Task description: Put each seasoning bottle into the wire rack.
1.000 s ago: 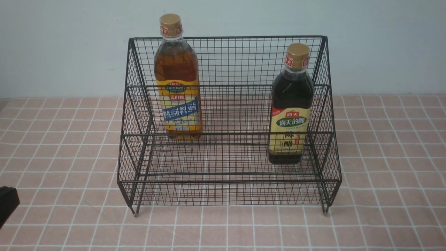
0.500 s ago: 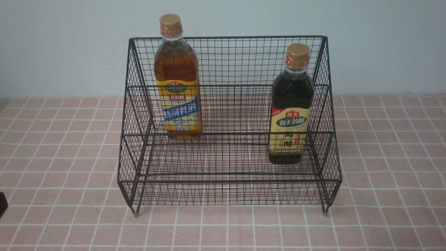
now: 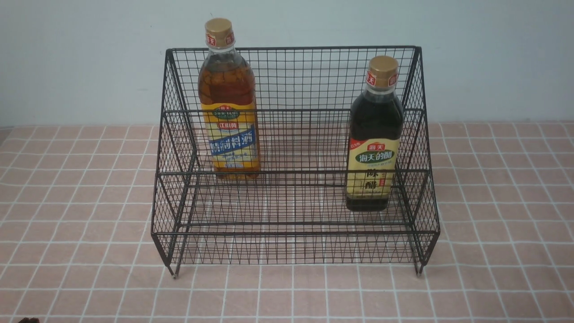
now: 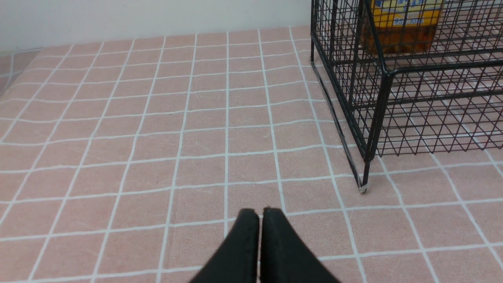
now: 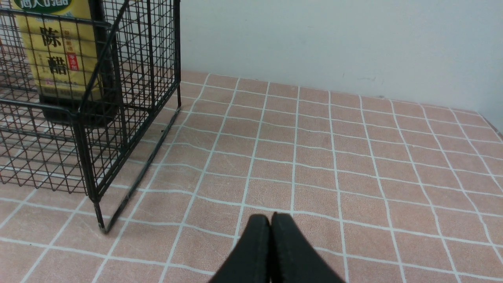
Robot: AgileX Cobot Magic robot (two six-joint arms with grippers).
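Front view: wire rack (image 3: 293, 251) stands mid-frame on the tiled tabletop (image 3: 80, 188); amber bottle (image 3: 229, 101) upright on its upper step at left, dark bottle (image 3: 375, 137) upright on the lower step at right. Left pincer (image 4: 259, 214) and right pincer (image 5: 270, 218) both clenched, empty, over bare tabletop beside the rack.

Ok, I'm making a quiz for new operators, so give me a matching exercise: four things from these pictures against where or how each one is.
Things:
1. amber bottle
2. dark bottle
3. left tool
4. wire rack

States:
A. standing on the rack's lower step, right side
B. shut, holding nothing, over the tablecloth
C. standing on short feet on the tablecloth
D. standing on the rack's upper step, left side

Pairs: 1-D, 2-A, 3-B, 4-C
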